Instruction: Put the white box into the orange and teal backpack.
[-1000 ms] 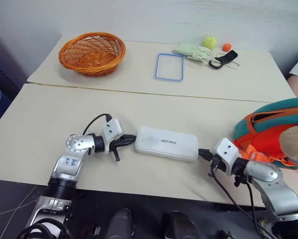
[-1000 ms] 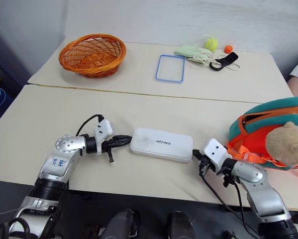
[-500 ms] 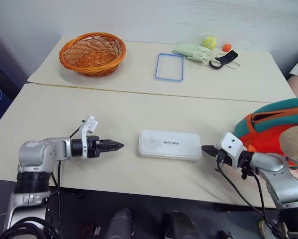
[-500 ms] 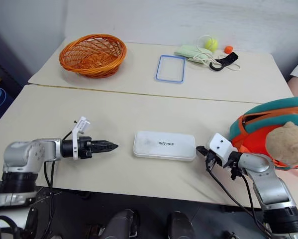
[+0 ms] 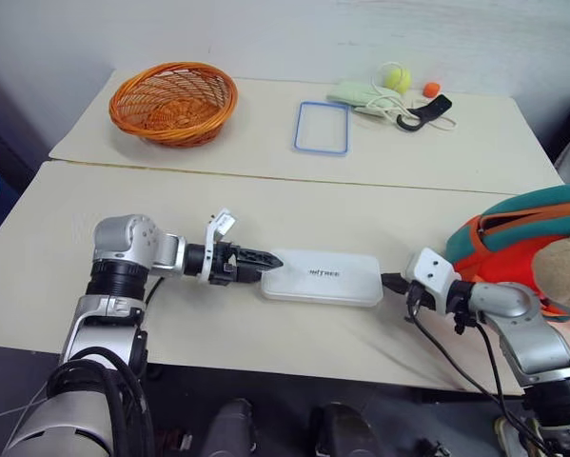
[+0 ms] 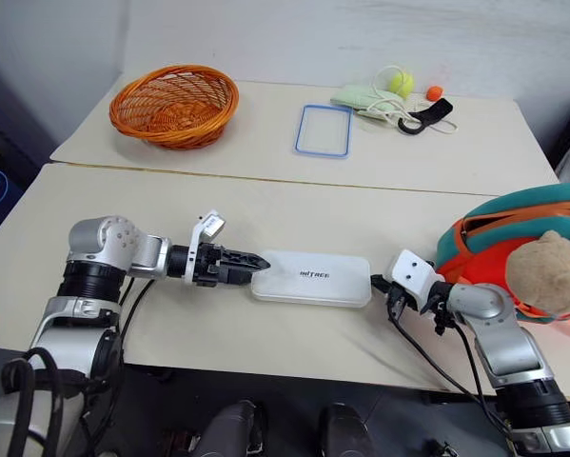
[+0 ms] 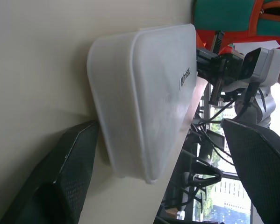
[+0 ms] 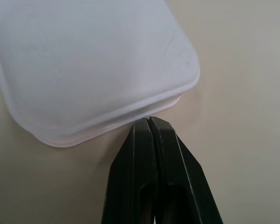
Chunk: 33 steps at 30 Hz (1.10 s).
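Bright, even light; soft shadows

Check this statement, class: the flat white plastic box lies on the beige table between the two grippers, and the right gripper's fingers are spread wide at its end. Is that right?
Not quite. The right gripper's fingers are pressed together, tips at the white box's end, as the right wrist view shows. The box does lie on the beige table between the two grippers.

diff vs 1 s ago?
The left gripper pulled back from the white box, rolled, returned to its left end and opened, fingers either side of that end. The box turned slightly, now square to the table edge. The right gripper stayed shut at the box's right end. Backpack and basket unchanged.
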Available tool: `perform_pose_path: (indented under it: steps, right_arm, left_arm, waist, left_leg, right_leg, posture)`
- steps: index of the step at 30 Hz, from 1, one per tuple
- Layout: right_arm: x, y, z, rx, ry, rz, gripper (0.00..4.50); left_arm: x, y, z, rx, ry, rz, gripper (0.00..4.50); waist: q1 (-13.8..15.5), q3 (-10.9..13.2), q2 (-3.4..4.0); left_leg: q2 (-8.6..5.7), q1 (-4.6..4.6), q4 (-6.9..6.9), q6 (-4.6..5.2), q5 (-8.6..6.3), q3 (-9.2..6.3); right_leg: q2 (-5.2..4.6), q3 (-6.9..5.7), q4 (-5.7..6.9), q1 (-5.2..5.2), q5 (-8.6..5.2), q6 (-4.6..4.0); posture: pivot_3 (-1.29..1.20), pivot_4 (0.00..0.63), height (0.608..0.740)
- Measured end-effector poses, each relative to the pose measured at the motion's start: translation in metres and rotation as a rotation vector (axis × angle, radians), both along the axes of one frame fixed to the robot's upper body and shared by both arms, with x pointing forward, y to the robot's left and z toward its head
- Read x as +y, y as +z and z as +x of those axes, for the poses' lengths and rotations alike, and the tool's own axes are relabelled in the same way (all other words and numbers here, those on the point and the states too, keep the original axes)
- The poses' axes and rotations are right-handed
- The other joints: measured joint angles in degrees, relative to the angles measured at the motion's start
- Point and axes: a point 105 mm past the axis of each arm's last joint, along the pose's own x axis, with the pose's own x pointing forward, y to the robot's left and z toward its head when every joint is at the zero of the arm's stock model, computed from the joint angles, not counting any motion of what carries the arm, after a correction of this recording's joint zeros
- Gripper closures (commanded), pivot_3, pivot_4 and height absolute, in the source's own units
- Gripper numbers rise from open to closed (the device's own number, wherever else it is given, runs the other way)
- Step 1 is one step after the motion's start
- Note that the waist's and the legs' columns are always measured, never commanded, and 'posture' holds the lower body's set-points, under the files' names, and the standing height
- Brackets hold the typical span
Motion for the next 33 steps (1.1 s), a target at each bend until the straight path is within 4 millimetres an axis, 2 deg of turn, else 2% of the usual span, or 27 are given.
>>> perform_pose_path:
  steps: [5,8,12,15,16,18,19,21,25,28,31,33]
  right_arm:
    - [0.006,-0.001,0.002,-0.012,0.000,0.016,4.50]
    - [0.010,0.000,0.002,-0.022,0.009,0.028,4.50]
    - [0.017,-0.002,-0.002,-0.018,0.035,0.057,4.50]
    - [0.019,-0.003,-0.007,-0.007,0.034,0.094,4.50]
    - [0.019,-0.002,-0.008,-0.006,0.032,0.112,4.50]
    - [0.018,0.002,-0.010,-0.014,0.006,0.158,4.50]
    - [0.016,0.008,-0.011,-0.038,-0.016,0.192,4.10]
    - [0.012,0.016,-0.015,-0.061,-0.051,0.232,3.60]
    - [0.005,0.012,-0.049,-0.012,-0.096,0.355,2.20]
    - [-0.009,0.005,-0.084,0.015,-0.183,0.457,1.18]
    - [-0.026,0.001,-0.107,0.018,-0.256,0.462,0.17]
    - [-0.038,0.002,-0.119,-0.008,-0.317,0.464,0.17]
  left_arm:
    - [-0.016,-0.001,0.003,0.054,-0.007,-0.041,0.12]
    - [-0.023,0.002,0.003,0.058,-0.025,-0.058,0.63]
    - [-0.027,0.009,-0.001,0.036,-0.061,-0.092,1.97]
    - [-0.024,0.007,-0.005,0.031,-0.070,-0.087,2.93]
    - [-0.022,0.007,-0.006,0.031,-0.068,-0.095,3.15]
    - [-0.021,0.009,-0.009,0.014,-0.075,-0.122,3.21]
    - [-0.020,0.013,-0.011,-0.043,-0.080,-0.139,3.21]
    - [-0.020,0.022,-0.014,-0.170,-0.088,-0.163,3.21]
    - [-0.009,0.049,-0.025,-0.511,-0.102,-0.239,3.21]
    - [0.010,0.047,-0.031,-0.674,-0.070,-0.244,3.21]
    - [0.024,0.037,-0.033,-0.740,-0.033,-0.222,3.21]
    - [0.030,0.035,-0.038,-0.794,-0.058,-0.194,3.21]
  waist:
    - [0.0,0.0,0.00]
    - [-0.1,0.0,0.00]
    - [-0.2,0.0,0.00]
    - [-0.1,0.0,0.00]
    - [-0.1,0.0,0.00]
    - [0.0,0.0,0.01]
    - [0.0,0.0,0.01]
    - [0.0,0.0,0.02]
    - [0.2,0.0,0.04]
    - [0.4,0.0,0.12]
    - [0.2,0.0,0.12]
    - [0.0,0.0,0.12]
  left_leg:
    - [0.00,-0.01,0.00,-0.01,0.01,0.00]
    - [0.01,-0.03,-0.03,-0.04,0.02,0.05]
    - [0.06,-0.03,-0.05,-0.11,0.05,0.05]
    - [0.05,-0.03,-0.05,-0.11,0.05,0.04]
    - [0.05,-0.04,-0.05,-0.11,0.05,0.05]
    - [0.05,-0.07,-0.04,-0.10,0.05,0.01]
    - [0.05,-0.10,-0.05,-0.10,0.05,0.00]
    - [0.06,-0.13,-0.08,-0.11,0.05,-0.03]
    - [0.07,-0.15,-0.21,-0.16,0.02,-0.12]
    - [0.04,-0.05,-0.26,-0.12,0.01,-0.08]
    - [0.03,-0.04,-0.18,0.03,-0.07,-0.03]
    - [0.04,0.10,-0.27,-0.02,-0.10,0.04]
  right_leg:
    - [0.01,0.00,-0.10,0.00,0.00,0.00]
    - [0.03,0.03,-0.11,-0.05,0.00,0.00]
    - [0.08,0.04,-0.06,-0.09,0.00,0.00]
    - [0.06,0.05,-0.08,-0.08,0.00,0.00]
    - [0.06,0.07,-0.08,-0.09,0.00,0.00]
    - [0.05,0.05,-0.10,-0.09,0.00,0.00]
    - [0.05,0.06,-0.13,-0.10,0.00,0.00]
    - [0.05,0.04,-0.22,-0.09,0.00,0.00]
    - [0.10,-0.03,-0.38,-0.04,0.00,0.00]
    - [0.08,-0.02,-0.48,0.09,0.00,0.00]
    - [0.04,0.05,-0.47,0.13,0.02,0.03]
    - [0.03,0.16,-0.46,0.16,0.02,0.03]
  posture:
    - [0.00,0.150,0.740]
    - [0.00,0.150,0.740]
    - [0.00,0.150,0.740]
    - [0.00,0.150,0.740]
    - [0.00,0.150,0.740]
    - [0.00,0.150,0.740]
    - [0.00,0.150,0.740]
    - [0.00,0.150,0.740]
    - [0.00,0.150,0.740]
    - [0.00,0.150,0.740]
    - [0.00,0.150,0.740]
    - [0.00,0.150,0.740]
